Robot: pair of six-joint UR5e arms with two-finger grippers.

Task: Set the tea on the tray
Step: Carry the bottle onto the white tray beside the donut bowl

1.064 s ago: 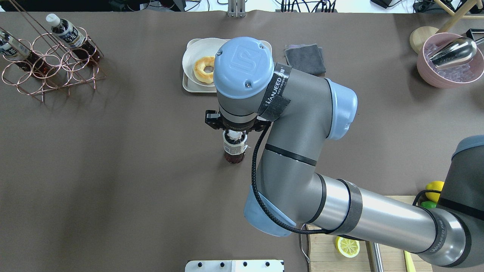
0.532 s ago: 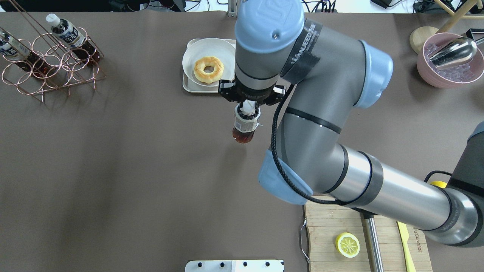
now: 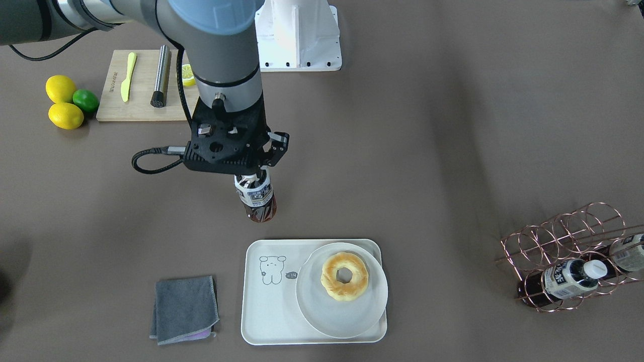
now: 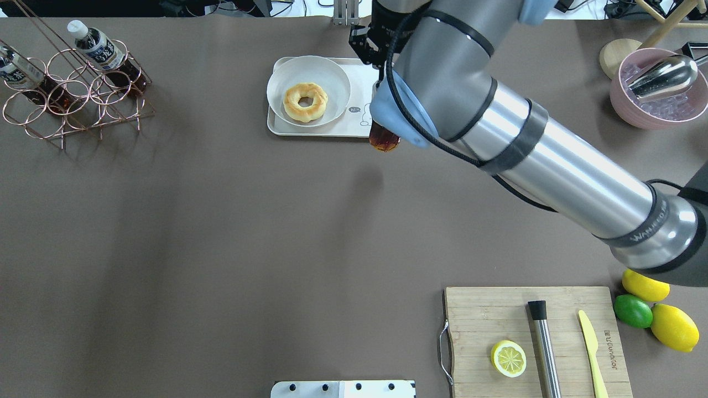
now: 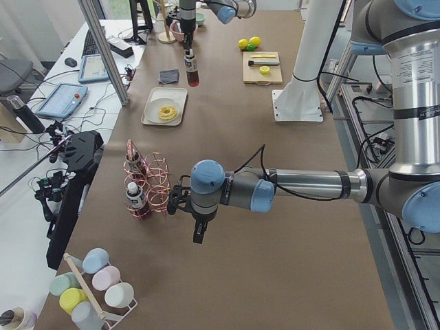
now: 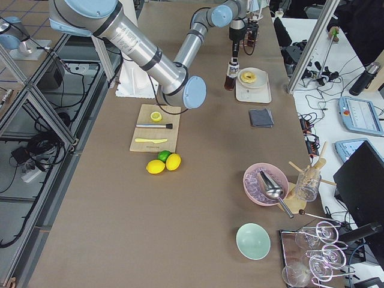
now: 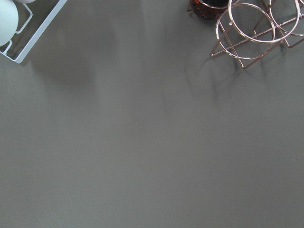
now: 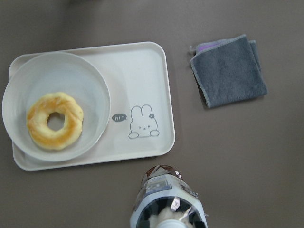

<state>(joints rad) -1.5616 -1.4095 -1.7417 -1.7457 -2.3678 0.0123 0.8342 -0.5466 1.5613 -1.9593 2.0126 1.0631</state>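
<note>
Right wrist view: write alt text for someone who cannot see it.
A tea bottle, seen from above at the bottom edge, hangs over the table just short of a cream tray. A plate with a doughnut fills the tray's left half; a grey cloth lies beyond its right side.

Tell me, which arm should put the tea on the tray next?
Right. The right end effector holds the tea by its cap, just short of the bare side of the tray. The left end effector hangs far off, beside the wire rack.
</note>
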